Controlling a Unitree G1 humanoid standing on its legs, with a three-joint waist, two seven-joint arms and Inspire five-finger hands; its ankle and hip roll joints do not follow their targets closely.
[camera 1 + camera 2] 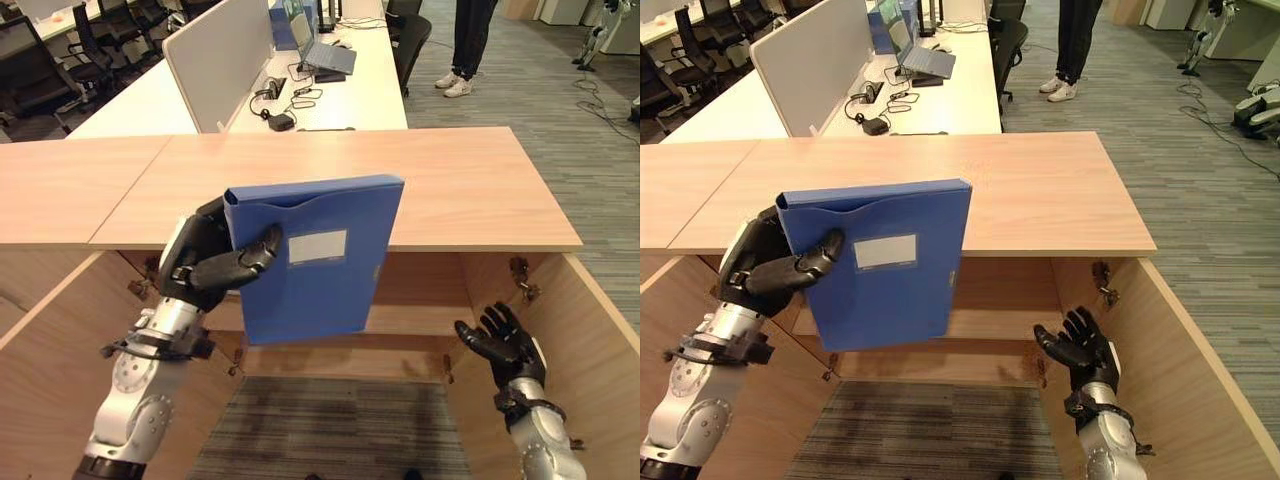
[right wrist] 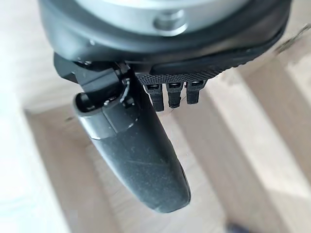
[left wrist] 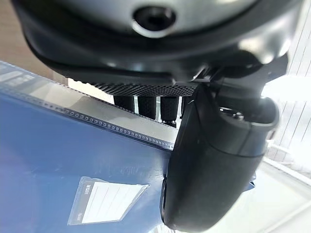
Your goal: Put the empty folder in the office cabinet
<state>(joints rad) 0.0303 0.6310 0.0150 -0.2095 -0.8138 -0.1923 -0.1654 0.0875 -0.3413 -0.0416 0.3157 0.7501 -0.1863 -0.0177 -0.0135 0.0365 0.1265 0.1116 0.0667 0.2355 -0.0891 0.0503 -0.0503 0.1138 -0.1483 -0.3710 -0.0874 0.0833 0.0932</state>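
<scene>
While gripped by left hand (image 1: 205,262), folder (image 1: 318,262) before open cabinet (image 1: 420,190).

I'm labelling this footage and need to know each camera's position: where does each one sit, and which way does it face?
Left eye view: head camera looking down at the wooden cabinet; left hand holds the blue folder, right hand open.
Right eye view: same scene, shifted sideways.
Left wrist view: on the left arm, looking along its thumb clamped on the folder.
Right wrist view: on the right arm, facing cabinet shelves.
Shared: both eyes and the left wrist show the folder.
</scene>
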